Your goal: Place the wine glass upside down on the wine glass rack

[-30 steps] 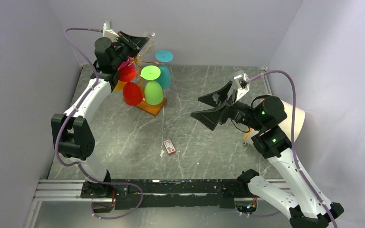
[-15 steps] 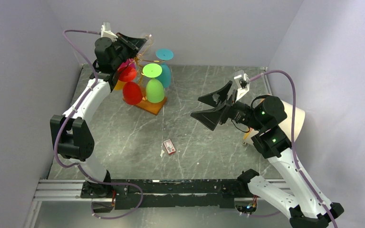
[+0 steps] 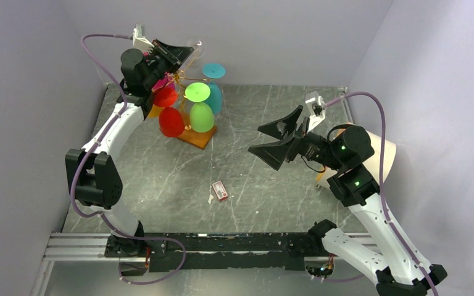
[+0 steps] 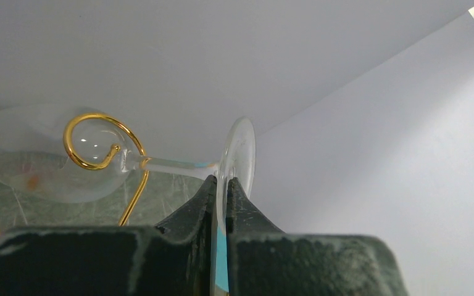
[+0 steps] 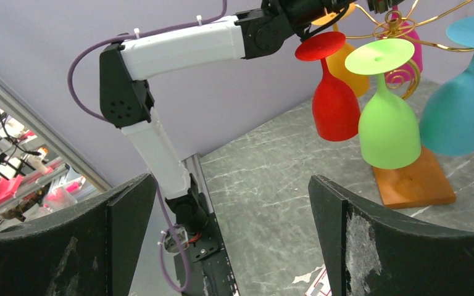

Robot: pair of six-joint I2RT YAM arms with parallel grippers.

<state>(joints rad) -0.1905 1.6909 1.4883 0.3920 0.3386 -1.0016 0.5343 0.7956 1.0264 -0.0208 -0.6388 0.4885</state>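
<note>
Up at the wine glass rack [image 3: 199, 139], the left gripper [image 4: 222, 184], clamped on the foot of the wine glass [image 4: 37, 166], holds its stem by a scroll; hanging and release remain, right gripper [image 5: 231, 203] spread apart.

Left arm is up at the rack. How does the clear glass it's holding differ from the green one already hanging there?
The clear wine glass is see-through; the green wine glass is opaque. The clear one's foot is pinched in the shut left gripper; the green one hangs free on the rack, foot up, bowl down. Both are stemmed glasses by the gold scrolls.
</note>
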